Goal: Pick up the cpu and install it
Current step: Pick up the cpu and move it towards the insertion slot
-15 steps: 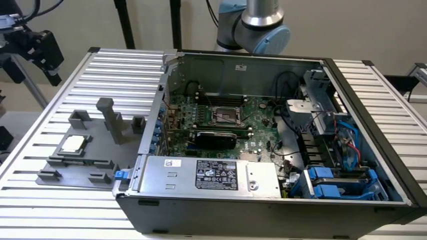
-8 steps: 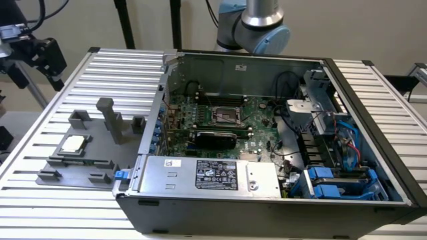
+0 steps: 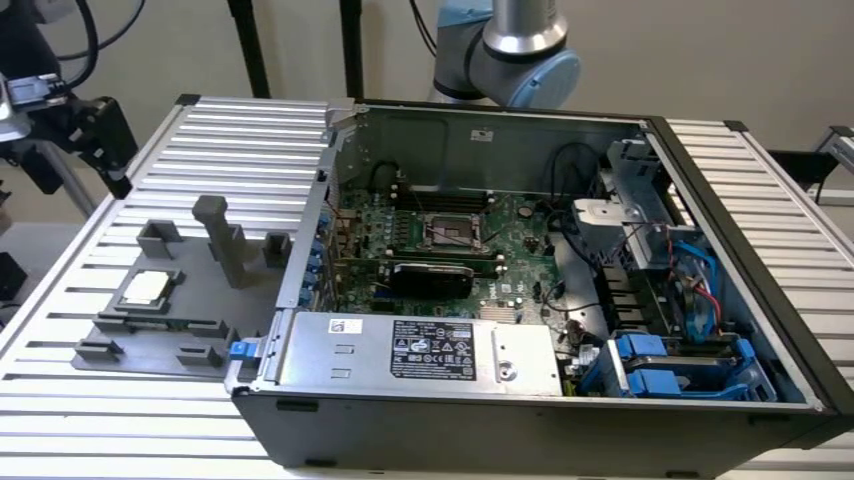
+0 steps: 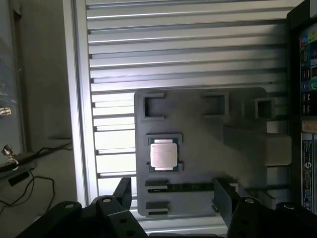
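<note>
Gripper point(image 4: 173, 194) was released: 2 black fingers point(image 4: 123, 191) spread wide, nothing between them. It hung high above the grey tray point(image 4: 203, 131), clear of the chip.

The cpu point(image 4: 163, 153) sat flat in a square pocket of that tray, untouched. It looked like a small thin square: pale silver metal lid, a lighter rim around it, and a darker frame from the pocket walls on all 4 sides. It was seated square to the tray, not tilted.

The wrist view gave the close detail: the chip's lid and rim, 3 empty square pockets along the far side of the tray, a taller grey block beside them, and the ribbed aluminium table point(image 4: 173, 49) under it all. A strip of the computer case's labelled side point(image 4: 308, 74) cut in at one edge.

The exterior view gave the layout. The cpu point(image 3: 147, 288) and tray point(image 3: 200, 310) lay on the table point(image 3: 227, 140) at the exterior view's left, just beside the open computer case point(image 3: 534, 425). Inside the case were the green motherboard point(image 3: 514, 235) with its black socket point(image 3: 454, 232) open near the middle, the silver power supply point(image 3: 427, 350) with a black label along the near wall, and blue drive bays point(image 3: 667, 365) at the exterior view's right. The arm point(image 3: 514, 50) rose behind the case.

So the chip was well apart from the socket, not yet picked.
</note>
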`<state>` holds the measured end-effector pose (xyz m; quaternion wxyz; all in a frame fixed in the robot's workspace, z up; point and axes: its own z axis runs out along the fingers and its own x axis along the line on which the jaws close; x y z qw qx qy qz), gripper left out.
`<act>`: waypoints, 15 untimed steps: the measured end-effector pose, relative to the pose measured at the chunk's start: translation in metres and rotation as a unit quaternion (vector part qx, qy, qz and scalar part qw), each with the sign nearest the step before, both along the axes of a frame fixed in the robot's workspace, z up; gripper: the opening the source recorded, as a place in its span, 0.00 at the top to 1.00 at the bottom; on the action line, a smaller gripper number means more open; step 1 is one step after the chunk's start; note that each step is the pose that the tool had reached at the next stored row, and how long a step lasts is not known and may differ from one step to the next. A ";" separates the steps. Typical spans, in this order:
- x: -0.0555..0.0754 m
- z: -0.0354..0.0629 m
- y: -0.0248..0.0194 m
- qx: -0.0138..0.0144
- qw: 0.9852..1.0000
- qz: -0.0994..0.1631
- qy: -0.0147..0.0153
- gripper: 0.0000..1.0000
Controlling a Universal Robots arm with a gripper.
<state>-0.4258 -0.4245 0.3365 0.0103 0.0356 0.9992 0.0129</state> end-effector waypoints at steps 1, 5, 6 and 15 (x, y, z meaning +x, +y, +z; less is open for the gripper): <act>0.000 -0.0020 -0.0012 0.000 1.000 0.000 0.000 0.23; 0.004 -0.0091 -0.0035 0.000 1.000 0.000 0.000 0.23; 0.006 -0.0109 -0.0036 0.000 1.000 0.000 0.000 0.23; 0.014 -0.0273 -0.0049 0.000 1.000 0.000 0.000 0.23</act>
